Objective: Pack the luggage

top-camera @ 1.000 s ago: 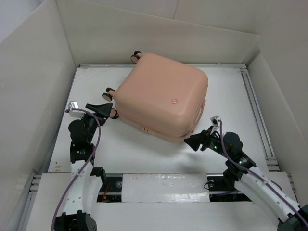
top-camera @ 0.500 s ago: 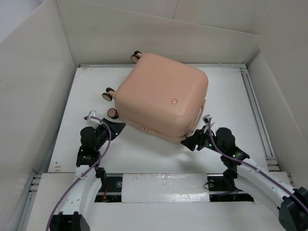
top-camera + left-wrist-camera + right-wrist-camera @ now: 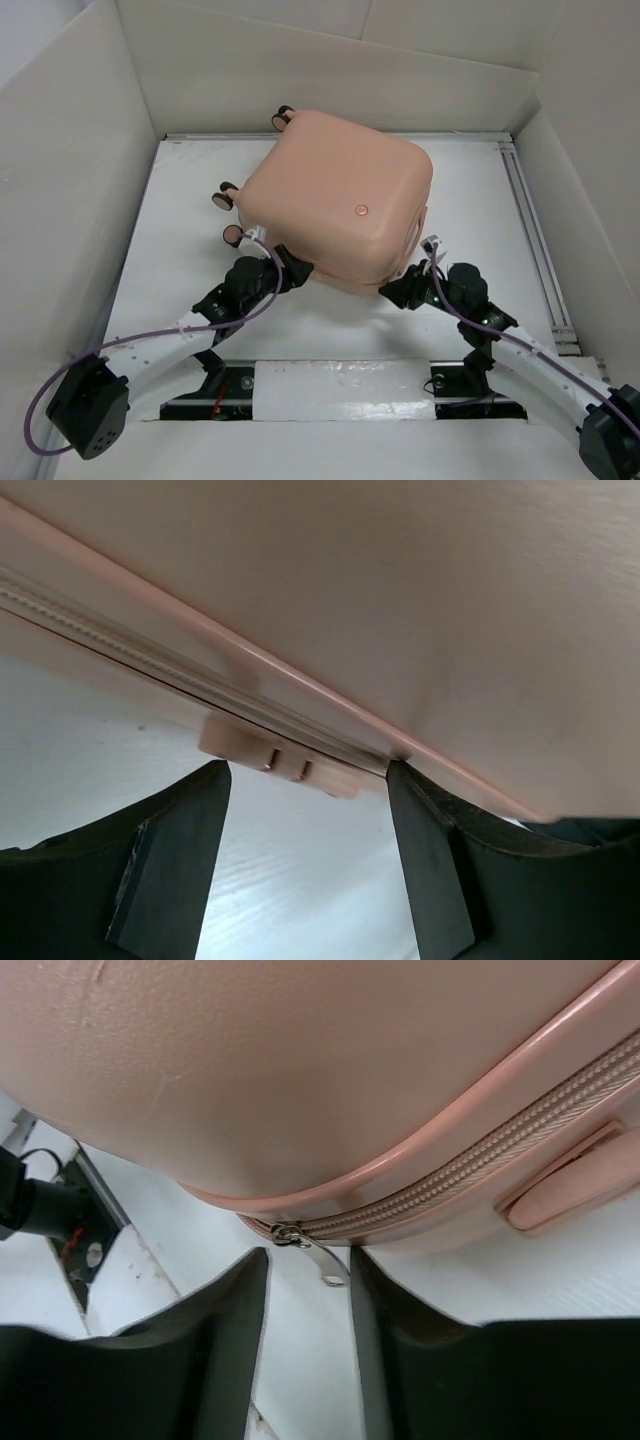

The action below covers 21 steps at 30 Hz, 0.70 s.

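the small peach-pink hard-shell luggage (image 3: 340, 205) with rounded corners lies flat and shut, broad face up, in the middle of the flat white surface (image 3: 470, 190), skewed so that one corner points toward the arms. its small black-and-pink wheels (image 3: 225, 195) stick out along its left-hand side. from above, the black two-finger left tool (image 3: 295, 270) sits against the near-left edge of the shell and the black right tool (image 3: 392, 293) against the near corner, but that view is too distant to show how either one stands. the left wrist camera fills this in: the two dark fingers (image 3: 170, 850) are spread wide, low under the shell's rim, bracketing a small pale peach plastic tab (image 3: 280, 765) that juts from the seam. neither finger closes on it, though the right-hand one in that picture reaches up to the ridge just beside it. the same view shows a fine ribbed zipper line (image 3: 100, 623) running along the seam. only the right wrist camera shows the small silver metal zipper pull (image 3: 310, 1250), hanging from the end of the peach zipper teeth (image 3: 480, 1165) into the gap between that tool's parted fingers, close to the right-hand one. whether it touches that finger cannot be told, and nothing is pinched. this view also shows a raised, rounded peach bar (image 3: 575, 1180) on the shell just below the zipper.
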Each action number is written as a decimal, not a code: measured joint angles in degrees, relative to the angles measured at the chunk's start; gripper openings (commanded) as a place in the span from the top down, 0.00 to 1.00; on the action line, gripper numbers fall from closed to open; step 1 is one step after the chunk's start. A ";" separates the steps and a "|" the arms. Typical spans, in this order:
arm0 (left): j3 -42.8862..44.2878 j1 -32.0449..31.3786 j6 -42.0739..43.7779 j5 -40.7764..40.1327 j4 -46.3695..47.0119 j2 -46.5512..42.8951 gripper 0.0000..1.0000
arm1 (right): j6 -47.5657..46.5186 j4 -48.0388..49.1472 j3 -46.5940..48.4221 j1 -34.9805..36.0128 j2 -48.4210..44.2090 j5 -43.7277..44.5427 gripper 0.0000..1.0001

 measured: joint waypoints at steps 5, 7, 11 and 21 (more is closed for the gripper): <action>0.00 0.35 -0.55 -2.03 3.32 4.85 0.49 | 0.28 -0.07 -0.17 0.00 0.33 1.73 0.80; 0.00 0.42 -0.83 -2.12 4.48 5.77 0.54 | 0.57 0.22 -0.22 0.31 0.26 1.75 0.88; -0.11 0.87 -1.25 -1.86 7.78 8.39 0.63 | 1.68 1.77 -0.22 1.49 -0.26 2.71 1.00; -1.51 0.42 -2.47 -2.51 18.78 14.43 0.96 | 5.46 -1.60 1.73 12.59 0.33 18.18 1.00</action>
